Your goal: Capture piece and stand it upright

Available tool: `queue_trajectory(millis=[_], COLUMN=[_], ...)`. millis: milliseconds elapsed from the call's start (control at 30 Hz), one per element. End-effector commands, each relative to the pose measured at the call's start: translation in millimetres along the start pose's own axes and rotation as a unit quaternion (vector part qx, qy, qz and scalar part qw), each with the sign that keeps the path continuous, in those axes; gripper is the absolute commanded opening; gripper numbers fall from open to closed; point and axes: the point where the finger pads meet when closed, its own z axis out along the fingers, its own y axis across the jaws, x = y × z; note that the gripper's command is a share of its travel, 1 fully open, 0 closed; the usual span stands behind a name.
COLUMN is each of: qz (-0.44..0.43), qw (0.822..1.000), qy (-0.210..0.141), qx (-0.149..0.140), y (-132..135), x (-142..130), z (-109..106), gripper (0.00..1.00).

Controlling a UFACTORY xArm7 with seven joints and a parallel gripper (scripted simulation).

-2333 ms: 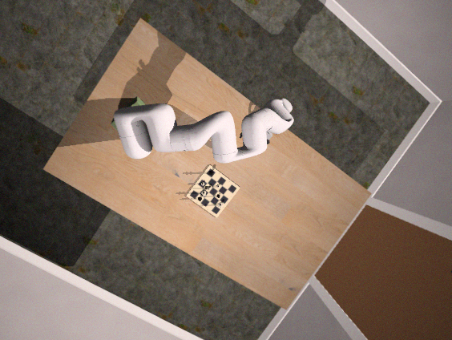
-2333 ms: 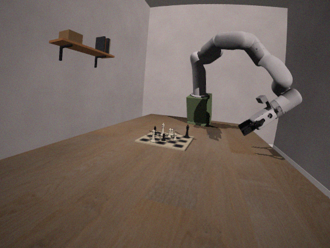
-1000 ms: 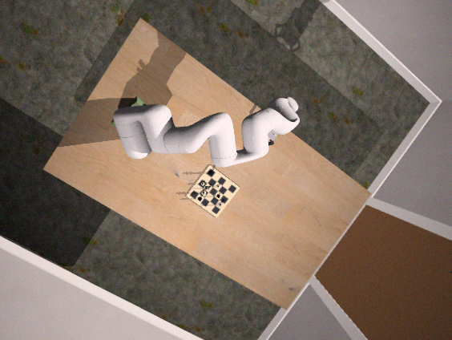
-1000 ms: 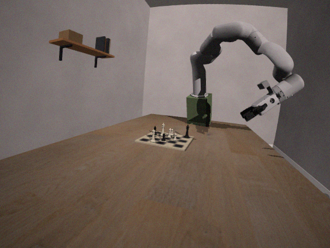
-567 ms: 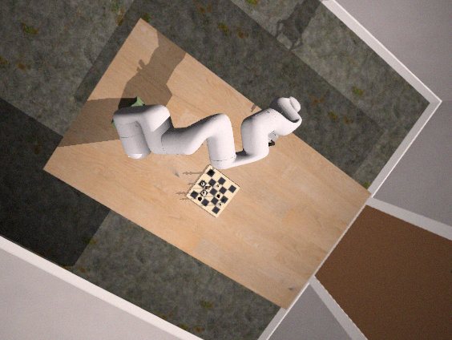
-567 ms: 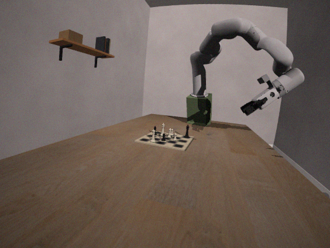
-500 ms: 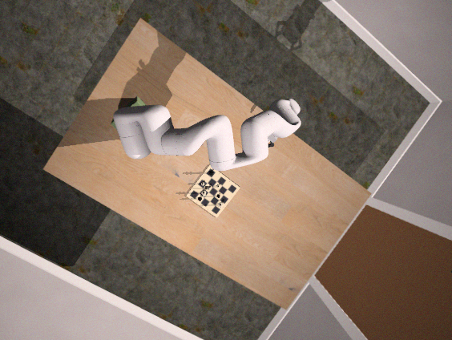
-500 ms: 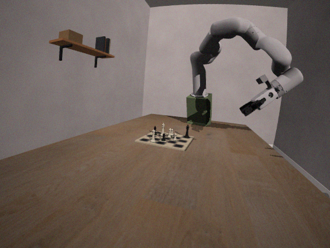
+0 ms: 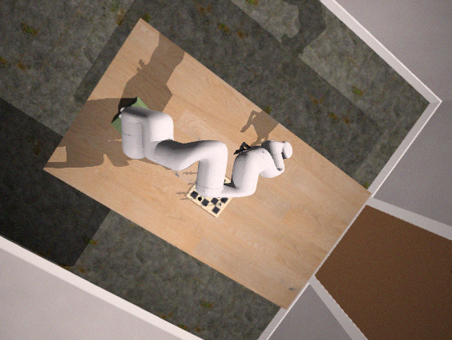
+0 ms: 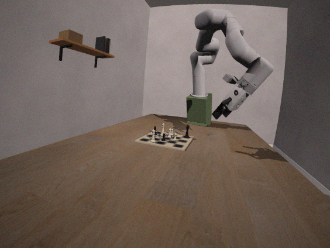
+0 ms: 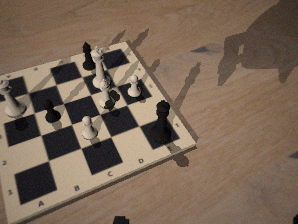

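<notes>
The small chessboard lies on the wooden table; it also shows in the exterior view and, partly under the arm, in the top view. In the wrist view a tall black piece stands near the board's right corner. A white pawn, a black pawn, a white pawn, a white piece, the tall white king, a black piece and a white piece also stand upright. My gripper is open and empty, high in the air to the right of the board.
The arm's green pedestal stands behind the board. A wall shelf with a box and books hangs at the left. The table's right edge runs near the wall.
</notes>
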Motion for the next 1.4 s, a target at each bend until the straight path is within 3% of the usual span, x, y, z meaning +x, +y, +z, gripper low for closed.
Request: queue_trajectory(millis=[0, 67, 100, 167, 200, 300, 333, 433, 467, 567, 600, 733, 767, 833, 867, 933, 967, 1033, 1067, 1100, 1133, 1200, 1233, 1300, 1367], qz=[0.075, 0.075, 0.126, 0.126, 0.18, 0.182, 0.24, 0.24, 0.298, 0.298, 0.354, 0.354, 0.407, 0.407, 0.456, 0.456, 0.498, 0.498, 0.534, 0.534, 0.564, 0.564, 0.586, 0.586, 0.613], qw=[0.994, 0.994, 0.984, 0.984, 0.97, 0.97, 0.95, 0.95, 0.927, 0.927, 0.899, 0.899, 0.87, 0.87, 0.84, 0.84, 0.811, 0.811, 0.785, 0.785, 0.761, 0.761, 0.743, 0.743, 0.719], qy=[-0.066, -0.066, -0.094, -0.094, -0.121, -0.122, -0.148, -0.148, -0.172, -0.172, -0.194, -0.194, -0.211, -0.211, -0.226, -0.226, -0.237, -0.237, -0.245, -0.245, -0.251, -0.251, -0.255, -0.255, -0.259], qx=[-0.053, -0.053, -0.082, -0.082, -0.108, -0.109, -0.132, -0.132, -0.152, -0.152, -0.168, -0.168, -0.18, -0.18, -0.188, -0.188, -0.194, -0.194, -0.197, -0.197, -0.199, -0.199, -0.2, -0.2, -0.2], y=[-21.9, -21.9, -34.3, -34.3, -46.8, -46.8, -59.1, -59.1, -70.9, -70.9, -81.5, -81.5, -90.7, -90.7, -98.0, -98.0, -103.5, -103.5, -107.2, -107.2, -109.5, -109.5, -110.8, -110.8, -111.7], x=[22.0, 22.0, 37.7, 37.7, 54.9, 54.9, 73.7, 73.7, 93.8, 93.8, 114.8, 114.8, 136.0, 136.0, 156.9, 156.9, 176.5, 176.5, 194.1, 194.1, 209.2, 209.2, 221.3, 221.3, 236.3], z=[23.6, 23.6, 37.0, 37.0, 50.1, 50.1, 62.9, 62.9, 75.3, 75.3, 87.3, 87.3, 98.8, 98.8, 109.6, 109.6, 119.5, 119.5, 128.2, 128.2, 135.6, 135.6, 141.4, 141.4, 148.5], gripper=[1.0, 1.0, 1.0, 1.0, 1.0, 1.0, 1.0, 1.0, 1.0, 1.0, 1.0, 1.0, 1.0, 1.0, 1.0, 1.0, 1.0, 1.0, 1.0, 1.0, 1.0, 1.0, 1.0, 1.0, 1.0])
